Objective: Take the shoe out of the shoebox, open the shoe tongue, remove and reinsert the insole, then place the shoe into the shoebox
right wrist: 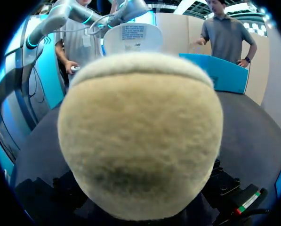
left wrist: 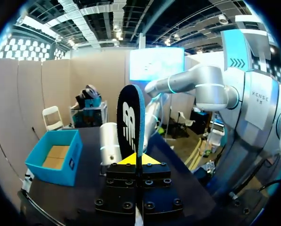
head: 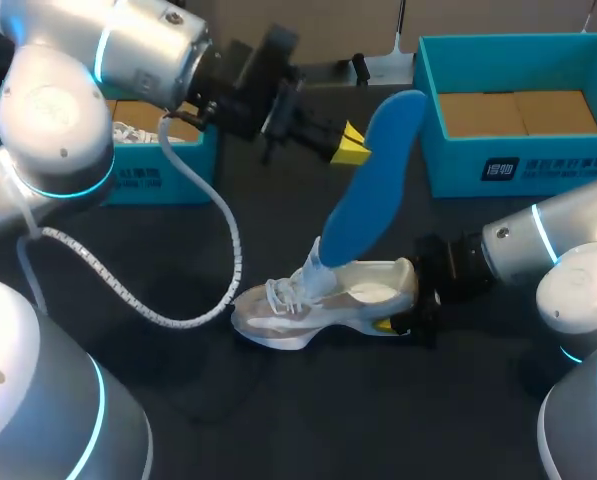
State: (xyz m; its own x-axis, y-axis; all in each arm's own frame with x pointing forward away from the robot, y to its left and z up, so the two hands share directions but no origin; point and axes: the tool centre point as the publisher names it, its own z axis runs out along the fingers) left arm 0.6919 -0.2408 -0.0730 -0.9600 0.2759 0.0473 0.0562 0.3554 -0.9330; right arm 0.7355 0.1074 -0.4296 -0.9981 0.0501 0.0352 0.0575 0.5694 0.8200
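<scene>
Dark bench is seen from above, with an open teal shoebox at its far right, a brown cardboard floor showing inside. A second teal shoebox at the far left is largely covered by the left arm. A pale shoe rests near the middle of the bench, toe toward the left, its laces loose. A blue insole is held steeply above the shoe, its lower end in plain view. The insole's upper part is grasped by the left pincer. In the left wrist view the insole is seen nearly edge-on, dark side showing, clamped between the two yellow tips of the left pincer. The right pincer is set at the shoe's heel, coming in from the right. Its far side is hidden behind the shoe, but its jaws are wide apart. In the right wrist view the fuzzy beige heel of the shoe fills nearly everything and covers most of the right pincer. The raised white tongue shows past the heel, with an edge of the shoebox beyond.
</scene>
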